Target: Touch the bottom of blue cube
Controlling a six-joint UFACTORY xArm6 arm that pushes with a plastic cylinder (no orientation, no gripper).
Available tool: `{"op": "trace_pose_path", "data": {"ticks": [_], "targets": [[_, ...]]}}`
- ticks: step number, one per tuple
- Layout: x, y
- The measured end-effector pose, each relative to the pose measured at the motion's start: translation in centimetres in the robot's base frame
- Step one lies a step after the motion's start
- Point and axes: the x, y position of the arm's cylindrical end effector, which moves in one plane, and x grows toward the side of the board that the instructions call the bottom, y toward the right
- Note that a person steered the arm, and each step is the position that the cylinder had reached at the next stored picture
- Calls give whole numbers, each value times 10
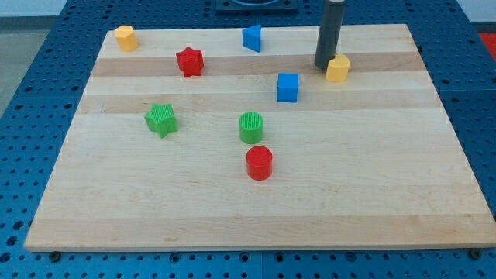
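Observation:
The blue cube (287, 87) sits on the wooden board (256, 201) a little right of centre in the upper half. My tip (323, 66) is at the end of the dark rod, up and to the right of the blue cube and apart from it. The tip stands right beside the left side of a yellow block (337, 68); I cannot tell whether they touch.
A second blue block (252, 37) lies near the top edge. A red star (189, 61) and a yellow block (125, 37) lie at upper left. A green star (161, 119), a green cylinder (251, 127) and a red cylinder (259, 163) lie below.

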Motion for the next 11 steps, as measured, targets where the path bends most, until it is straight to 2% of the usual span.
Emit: {"op": "trace_pose_path", "data": {"ticks": [5,8,9,11], "targets": [[58,-20],[101,-87],[102,-110],[102,-114]]}}
